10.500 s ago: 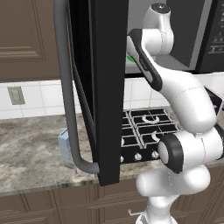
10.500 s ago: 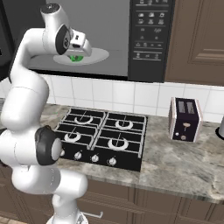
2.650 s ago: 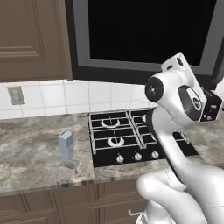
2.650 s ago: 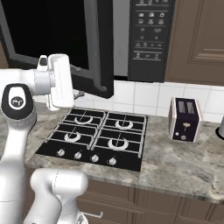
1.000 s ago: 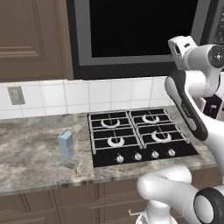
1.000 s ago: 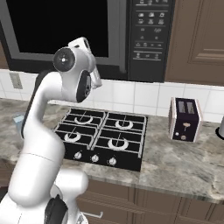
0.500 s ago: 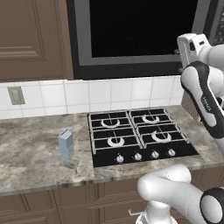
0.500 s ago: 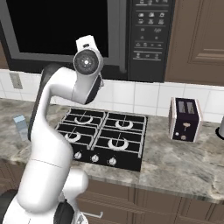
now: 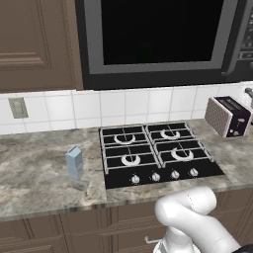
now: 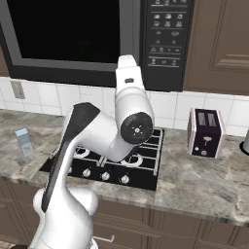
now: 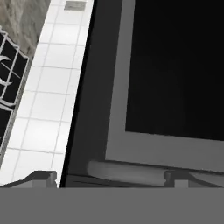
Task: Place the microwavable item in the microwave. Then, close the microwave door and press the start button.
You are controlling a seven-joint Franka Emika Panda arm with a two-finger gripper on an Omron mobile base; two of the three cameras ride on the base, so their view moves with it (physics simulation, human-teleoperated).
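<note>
The microwave door (image 9: 158,37) is closed against the microwave (image 10: 97,39); its dark window hides the interior, so the green food item's position cannot be confirmed. The gripper (image 11: 109,177) is released, fingertips (image 11: 41,177) spread before the door's grey handle (image 11: 127,171). A pale blue carton (image 9: 74,162) stands on the worktop (image 9: 34,168).

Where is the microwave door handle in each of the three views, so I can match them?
Left base view: the grey microwave door handle runs down the door's right edge, upper right.
Right base view: top centre, vertical.
Hand view: lying along the bottom.
Shared landmark: the black stove.
</note>
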